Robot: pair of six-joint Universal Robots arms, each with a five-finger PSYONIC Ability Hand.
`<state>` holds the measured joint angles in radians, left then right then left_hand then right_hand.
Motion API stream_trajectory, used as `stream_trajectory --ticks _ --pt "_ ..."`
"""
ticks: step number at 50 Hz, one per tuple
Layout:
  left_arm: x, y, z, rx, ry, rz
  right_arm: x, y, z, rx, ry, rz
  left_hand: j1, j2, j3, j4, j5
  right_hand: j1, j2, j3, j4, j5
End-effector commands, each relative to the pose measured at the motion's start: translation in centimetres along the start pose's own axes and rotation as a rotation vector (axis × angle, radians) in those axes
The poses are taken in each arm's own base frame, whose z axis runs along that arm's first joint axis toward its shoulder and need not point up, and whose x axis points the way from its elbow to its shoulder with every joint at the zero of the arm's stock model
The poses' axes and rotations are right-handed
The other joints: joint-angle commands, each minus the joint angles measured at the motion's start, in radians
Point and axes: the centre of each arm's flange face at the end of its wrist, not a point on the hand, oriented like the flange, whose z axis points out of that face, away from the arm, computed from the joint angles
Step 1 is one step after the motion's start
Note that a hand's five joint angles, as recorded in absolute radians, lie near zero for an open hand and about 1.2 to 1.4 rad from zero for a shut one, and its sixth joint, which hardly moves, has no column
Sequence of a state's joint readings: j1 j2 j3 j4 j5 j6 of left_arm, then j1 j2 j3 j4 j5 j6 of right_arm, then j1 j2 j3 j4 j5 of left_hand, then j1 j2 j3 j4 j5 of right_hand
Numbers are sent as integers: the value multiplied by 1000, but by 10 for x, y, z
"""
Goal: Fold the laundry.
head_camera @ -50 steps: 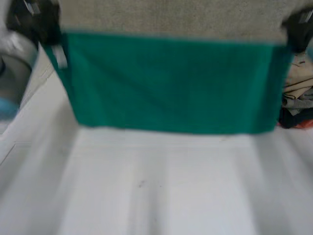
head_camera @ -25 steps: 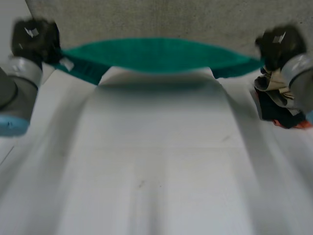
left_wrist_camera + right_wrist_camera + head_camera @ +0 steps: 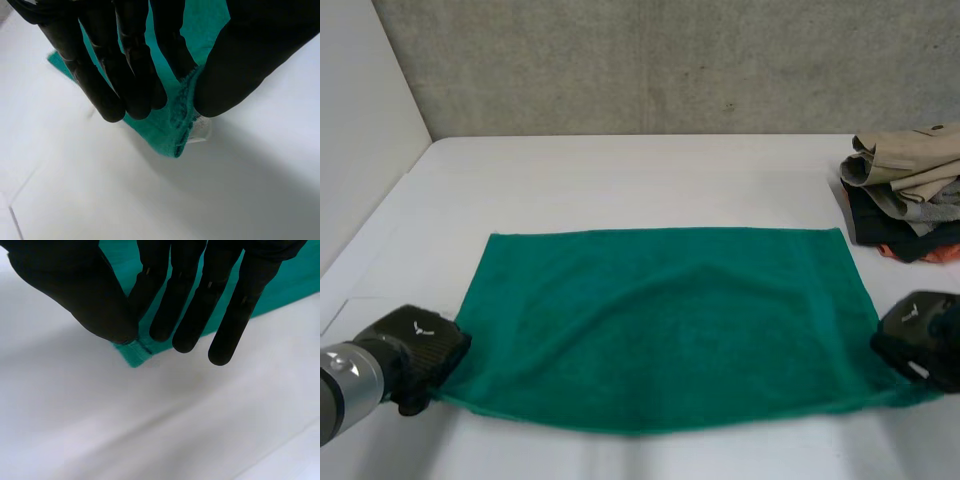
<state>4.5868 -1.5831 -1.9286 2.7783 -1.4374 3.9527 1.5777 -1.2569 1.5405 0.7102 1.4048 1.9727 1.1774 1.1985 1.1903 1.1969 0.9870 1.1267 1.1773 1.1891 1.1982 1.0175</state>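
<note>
A green towel (image 3: 665, 320) lies spread flat across the white table (image 3: 620, 180), long side running left to right. My left hand (image 3: 415, 350) sits at the towel's near left corner (image 3: 182, 135), and in the left wrist view thumb and fingers (image 3: 125, 65) pinch that corner, where a small white tag shows. My right hand (image 3: 920, 335) sits at the near right corner (image 3: 134, 354); there its thumb and fingers (image 3: 195, 310) pinch the green cloth.
A pile of folded clothes (image 3: 905, 195), beige, grey, black and orange, lies at the table's far right edge. A grey wall runs along the back and a white panel stands at the left.
The towel hung stretched between both raised hands, then swung forward over the table. Now it lies flat and both hands are low at its near corners.
</note>
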Motion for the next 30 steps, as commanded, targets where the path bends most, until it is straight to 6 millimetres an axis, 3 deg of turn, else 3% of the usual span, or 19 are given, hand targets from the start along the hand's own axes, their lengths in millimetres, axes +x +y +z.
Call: stream_trajectory --ticks 1,7,12,20,26,27,28,29,30 --pt "-23 -33 43 159 -131 -25 30 -23 47 139 220 81 219 198 206 199 235 270 219 207 198 204" --pt "-59 -65 95 241 -306 -74 62 -46 83 323 439 150 219 198 206 199 235 270 219 207 198 204" --pt "-73 -86 131 273 -367 -82 81 -69 108 463 581 133 219 198 206 199 235 270 219 207 198 204" --pt "-74 -115 181 352 -412 -63 94 -95 143 533 683 78 219 198 206 199 235 270 219 207 198 204" --pt "-74 -124 198 361 -453 -64 96 -101 165 529 707 51 219 198 206 199 235 270 219 207 198 204" --pt "-72 -124 199 363 -447 -62 95 -103 167 528 704 47 219 198 206 199 235 -56 -107 -119 -128 -122" --pt "-68 -124 200 366 -436 -57 92 -103 170 520 700 47 -135 -156 -148 -155 -120 -557 -607 -619 -628 -622" --pt "-63 -126 199 378 -417 -52 88 -103 175 497 697 46 -1003 -1024 -1016 -1022 -987 -952 -1003 -1015 -1024 -1017" --pt "-58 -126 199 380 -402 -49 85 -103 176 482 698 46 -1003 -1024 -1016 -1022 -987 -952 -1003 -1015 -1024 -1017"
